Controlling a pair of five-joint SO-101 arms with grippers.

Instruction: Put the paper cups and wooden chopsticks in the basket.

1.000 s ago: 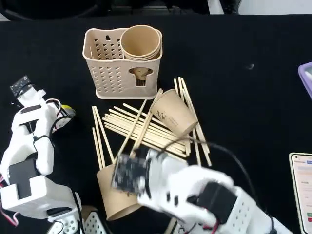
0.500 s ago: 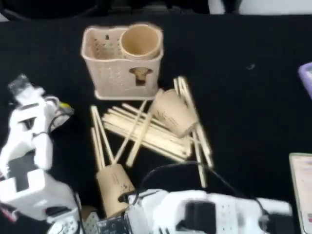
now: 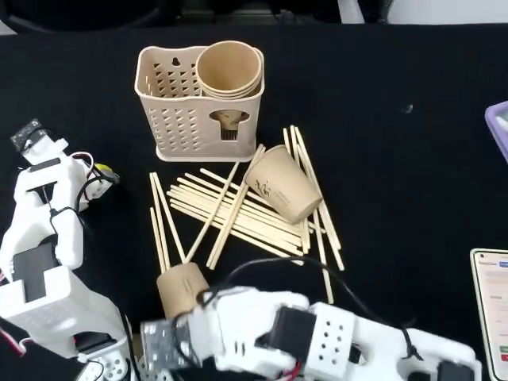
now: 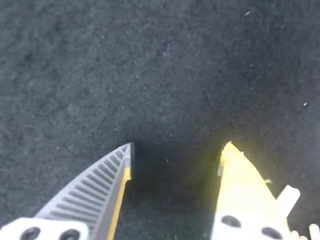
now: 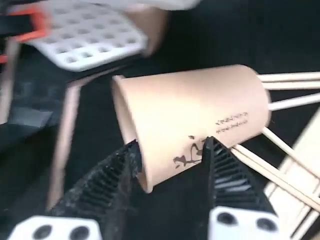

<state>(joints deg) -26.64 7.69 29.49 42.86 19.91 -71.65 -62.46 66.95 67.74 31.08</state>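
At the back of the black surface, a beige slotted basket standing upright, with stacked cups nested mouth-up in its right-hand compartment as seen from above. Just in front of the basket, a loose pile of wooden chopsticks lying flat, most roughly parallel, a few fanned out at the left and right ends of the pile. On top of that pile, toward its right side, the far cup, tipped on its side and resting across several sticks. Closer to the arms, the near cup, also on its side, at the near tips of the left-hand sticks. Right arm low along the front of the surface, right end effector released, dark ribbed fingers spread and sitting over the near cup close to its wide end; impossible to tell whether touching the paper or just above it. On that cup's side a small dark printed figure, and past its far end several stick tips poking out. Left arm at the left side of the surface, well apart from basket, cups and sticks. Left end effector likewise released, one grey ribbed finger and one yellow finger parted above bare black cloth
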